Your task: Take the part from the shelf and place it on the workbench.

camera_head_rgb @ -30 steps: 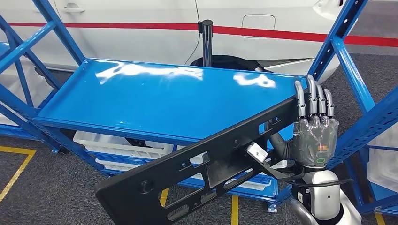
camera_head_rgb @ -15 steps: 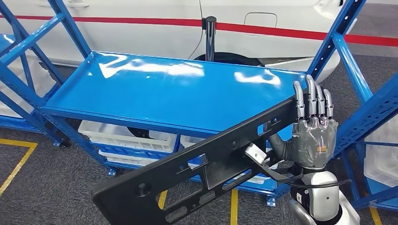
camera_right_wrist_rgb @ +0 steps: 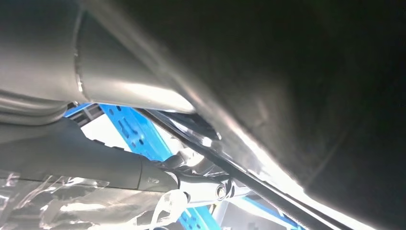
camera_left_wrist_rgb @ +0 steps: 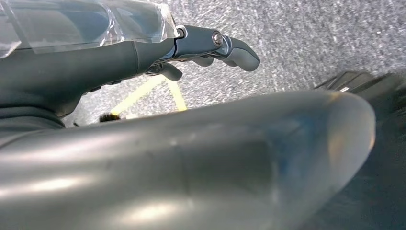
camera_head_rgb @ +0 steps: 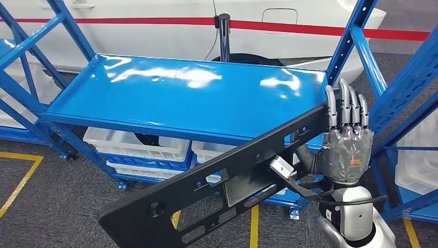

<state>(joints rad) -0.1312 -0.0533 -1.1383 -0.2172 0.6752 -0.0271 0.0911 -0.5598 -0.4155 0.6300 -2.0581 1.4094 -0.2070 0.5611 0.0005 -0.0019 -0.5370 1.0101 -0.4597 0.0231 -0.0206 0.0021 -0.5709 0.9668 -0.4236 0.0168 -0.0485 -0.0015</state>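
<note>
The part (camera_head_rgb: pixel 243 165) is a long black panel with several slots and holes. It slants from my right hand (camera_head_rgb: pixel 347 142) down toward the lower left, in front of the blue shelf (camera_head_rgb: pixel 181 98) and off its surface. My right hand grips the panel's upper right end, fingers upright in front of its edge. In the right wrist view the dark part (camera_right_wrist_rgb: pixel 311 96) lies close over the hand (camera_right_wrist_rgb: pixel 72 158). My left hand (camera_left_wrist_rgb: pixel 143 52) hangs over the grey floor, fingers loosely extended and holding nothing.
The shelf's top deck is bare and glossy. White bins (camera_head_rgb: pixel 134 144) sit on the level below. Blue uprights (camera_head_rgb: pixel 408 88) stand close on the right. A white car (camera_head_rgb: pixel 155 10) and a black post (camera_head_rgb: pixel 224 36) are behind the shelf. Yellow lines (camera_head_rgb: pixel 15 175) mark the floor.
The whole picture has shifted, so the camera has moved. The right hand keeps its hold and the panel's low end sits slightly further left and down in view.
</note>
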